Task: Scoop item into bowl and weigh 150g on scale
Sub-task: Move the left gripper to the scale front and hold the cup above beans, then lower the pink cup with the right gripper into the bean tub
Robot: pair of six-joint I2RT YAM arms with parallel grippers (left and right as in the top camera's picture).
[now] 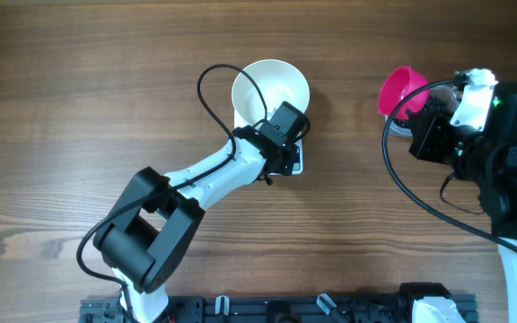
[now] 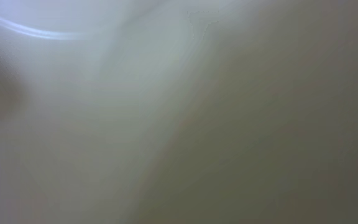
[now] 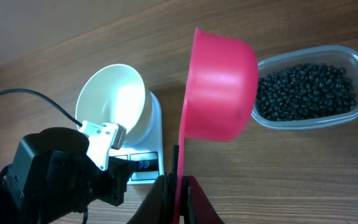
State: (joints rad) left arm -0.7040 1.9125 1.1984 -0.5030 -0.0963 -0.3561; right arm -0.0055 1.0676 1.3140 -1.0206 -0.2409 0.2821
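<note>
scoop (image 3: 219, 87), pinched in the right gripper (image 3: 178, 186), hung tilted by the beans (image 3: 306, 90), ready to dip; left gripper (image 1: 279, 121) was shut beside the bowl (image 1: 272, 81), not holding it.

Left fingers (image 1: 294, 122) and right fingers (image 3: 199, 204) are both clamped shut.

glossy white bowl (image 3: 114, 99), pink plastic scoop (image 3: 219, 93), perhaps matt wooden table (image 3: 73, 37)

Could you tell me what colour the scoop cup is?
The scoop is pink; right wrist view.
</note>
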